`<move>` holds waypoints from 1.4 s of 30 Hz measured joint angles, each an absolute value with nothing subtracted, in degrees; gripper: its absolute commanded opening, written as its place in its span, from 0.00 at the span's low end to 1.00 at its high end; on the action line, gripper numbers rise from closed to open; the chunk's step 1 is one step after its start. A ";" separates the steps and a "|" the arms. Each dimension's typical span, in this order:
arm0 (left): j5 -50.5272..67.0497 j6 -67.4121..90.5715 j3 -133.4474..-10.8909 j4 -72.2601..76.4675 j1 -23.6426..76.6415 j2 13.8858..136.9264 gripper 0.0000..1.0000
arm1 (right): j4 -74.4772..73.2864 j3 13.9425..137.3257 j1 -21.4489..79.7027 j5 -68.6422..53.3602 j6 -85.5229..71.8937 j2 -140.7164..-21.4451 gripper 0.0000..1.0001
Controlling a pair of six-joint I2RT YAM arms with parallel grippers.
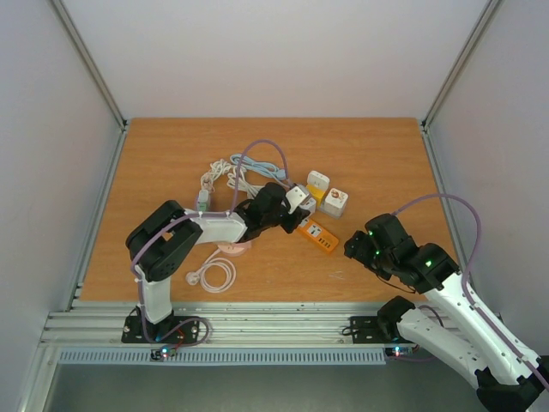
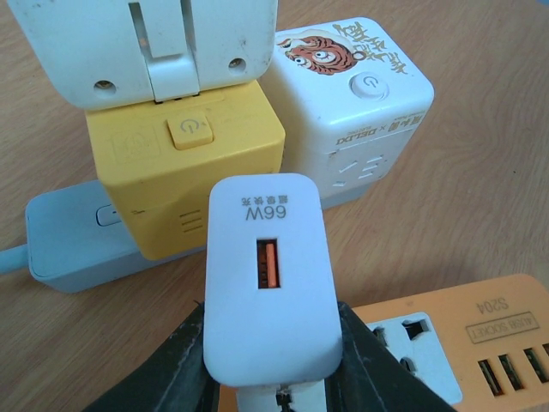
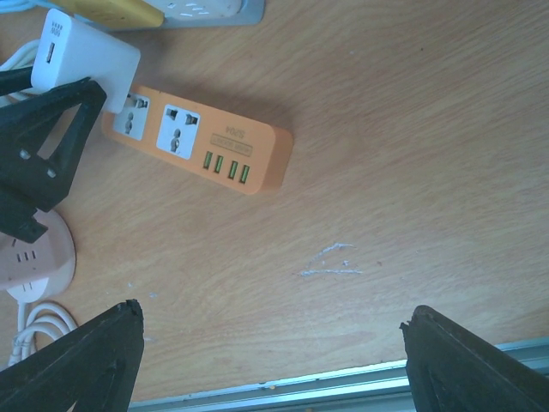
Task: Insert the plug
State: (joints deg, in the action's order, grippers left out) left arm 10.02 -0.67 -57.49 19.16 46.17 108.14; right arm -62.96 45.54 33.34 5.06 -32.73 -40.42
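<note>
A white 66W charger plug (image 2: 268,275) with an orange USB port is clamped between the black fingers (image 2: 167,365) of my left gripper (image 2: 269,348), which is shut on its sides. It stands over the end socket of the orange power strip (image 2: 480,335), and its prongs are hidden. The top view shows the plug (image 1: 297,199) at the strip's (image 1: 319,238) far end. In the right wrist view the plug (image 3: 81,56) is beside and above the strip's (image 3: 206,150) leftmost socket. My right gripper (image 3: 270,343) hangs open over bare wood to the strip's right, holding nothing.
A yellow cube socket (image 2: 184,163), a white cube socket with a tiger print (image 2: 360,112) and a grey-blue strip (image 2: 69,240) crowd just beyond the plug. A pink round socket (image 1: 232,247), a white cable coil (image 1: 214,275) and tangled cables (image 1: 227,176) lie left. The metal rail (image 3: 343,382) edges the front.
</note>
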 measured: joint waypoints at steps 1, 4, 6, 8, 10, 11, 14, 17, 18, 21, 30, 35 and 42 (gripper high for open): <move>9.96 -0.67 -57.49 19.16 46.22 108.14 0.00 | -62.96 45.54 33.36 5.06 -32.73 -40.45 0.84; 9.41 -0.73 -57.47 19.16 46.54 108.14 0.00 | -62.94 45.54 33.36 5.06 -32.73 -40.53 0.84; 8.60 -0.75 -57.47 19.05 47.07 108.14 0.00 | -62.94 45.54 33.36 5.08 -32.73 -40.73 0.84; 7.49 -0.78 -57.39 19.05 47.81 108.14 0.00 | -62.92 45.54 33.36 5.06 -32.73 -40.95 0.84; 6.57 -0.71 -57.36 18.76 48.53 108.14 0.00 | -62.83 45.54 33.36 5.06 -32.73 -41.06 0.84; 6.20 -0.69 -57.36 18.20 48.88 108.22 0.00 | -62.74 45.54 33.34 5.06 -32.73 -41.12 0.84; 4.95 -0.47 -57.34 17.93 49.50 108.62 0.00 | -62.48 45.54 33.36 5.08 -32.73 -41.15 0.84; 4.01 0.03 -57.21 17.74 49.65 108.62 0.00 | -62.37 45.54 33.36 5.08 -32.73 -41.15 0.84; 3.77 0.12 -56.97 17.85 49.67 108.60 0.00 | -62.33 45.54 33.36 5.08 -32.73 -41.15 0.84; 3.03 0.19 -55.81 18.28 49.84 107.94 0.00 | -62.17 45.54 33.34 5.08 -32.71 -41.19 0.84; 1.87 -0.54 -51.62 19.05 49.91 105.23 0.02 | -61.04 45.54 33.34 5.06 -32.64 -42.94 0.84; 1.41 1.52 -48.90 24.03 49.95 105.25 0.01 | -60.01 45.52 33.34 4.86 -32.47 -44.40 0.84; 0.56 2.35 -47.77 26.74 50.22 105.47 0.15 | -58.59 45.52 33.34 4.49 -32.47 -44.62 0.85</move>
State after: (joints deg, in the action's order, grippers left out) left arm 0.56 2.35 -47.77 26.74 50.22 105.47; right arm -58.59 45.52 33.34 4.49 -32.47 -44.62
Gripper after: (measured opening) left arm 0.300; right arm 0.842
